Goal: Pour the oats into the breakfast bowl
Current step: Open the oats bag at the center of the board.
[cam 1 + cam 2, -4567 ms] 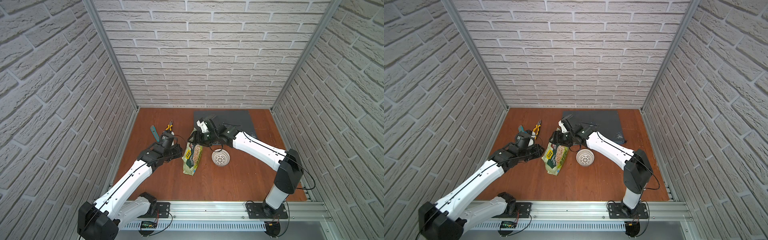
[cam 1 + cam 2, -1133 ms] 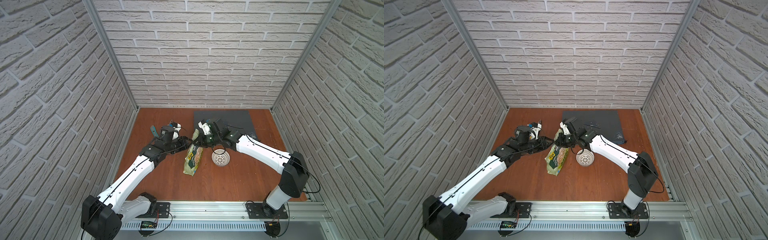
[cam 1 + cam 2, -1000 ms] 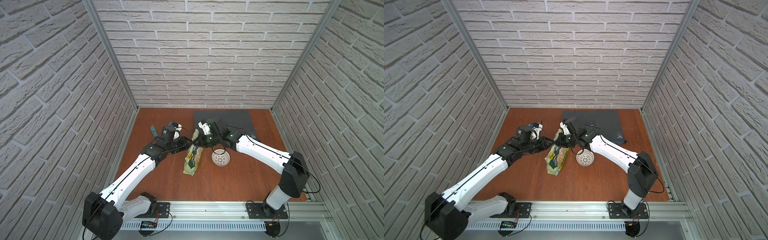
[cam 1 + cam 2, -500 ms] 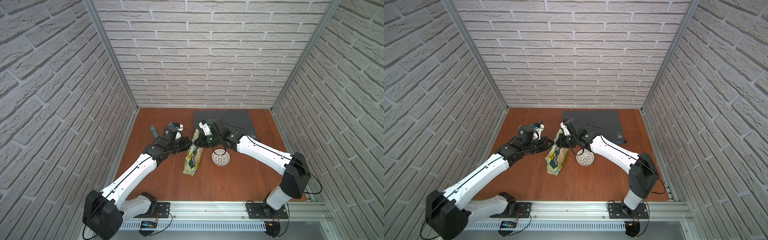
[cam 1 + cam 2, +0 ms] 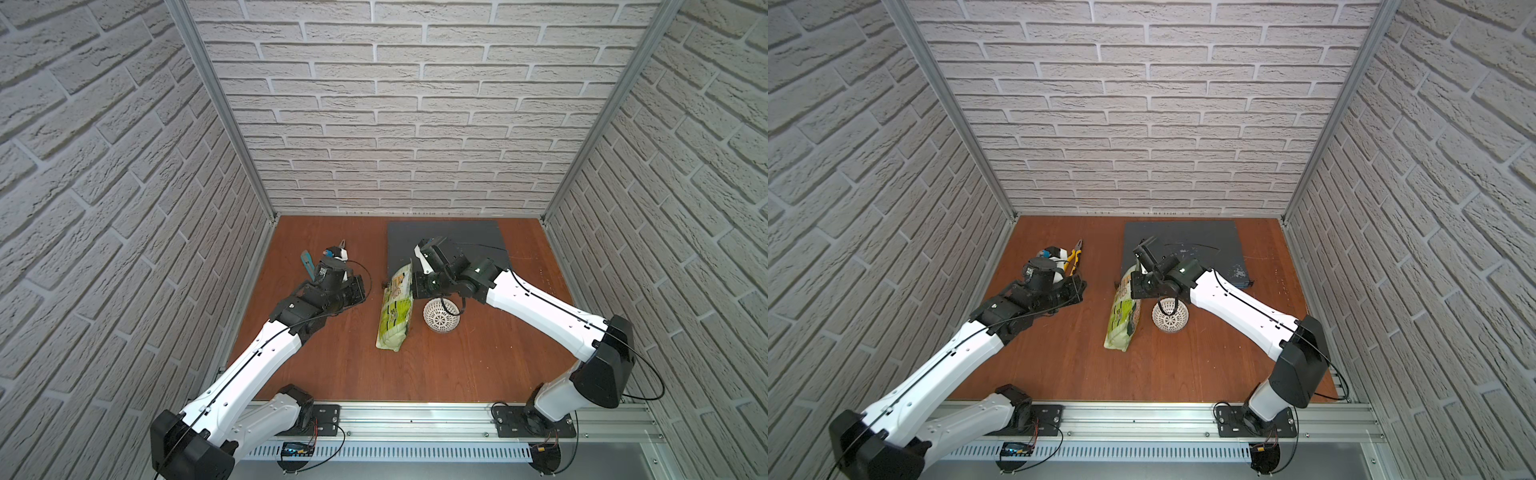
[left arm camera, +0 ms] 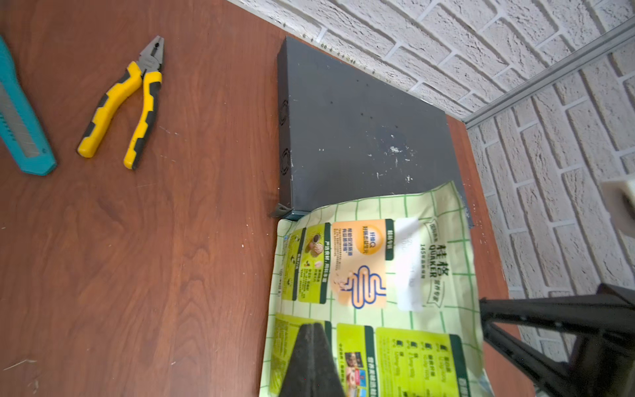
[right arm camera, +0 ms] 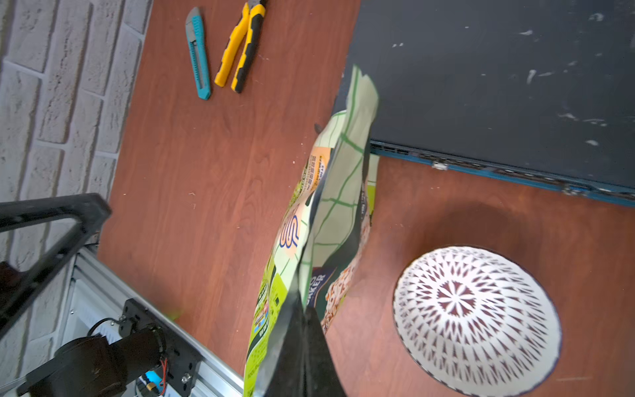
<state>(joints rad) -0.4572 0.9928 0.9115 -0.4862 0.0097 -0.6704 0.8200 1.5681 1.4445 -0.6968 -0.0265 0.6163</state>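
Right jaws pinch pouch [image 7: 330, 220]; left jaws shut beside it.

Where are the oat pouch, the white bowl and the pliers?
oat pouch [image 5: 395, 311]: in a top view, printed face.
white bowl [image 5: 438, 322]: in a top view, latticed wall.
pliers [image 6: 148, 99]: left wrist view, yellow handle.

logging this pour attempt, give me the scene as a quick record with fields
pouch: oat pouch, lower end on table, upper end lifted, beside the bowl
bowl: white lattice bowl, upright, empty
left gripper: shut on oat pouch
right gripper: shut on oat pouch's upper edge
clutter: pliers, utility knife, dark flat box
pour: not yet started
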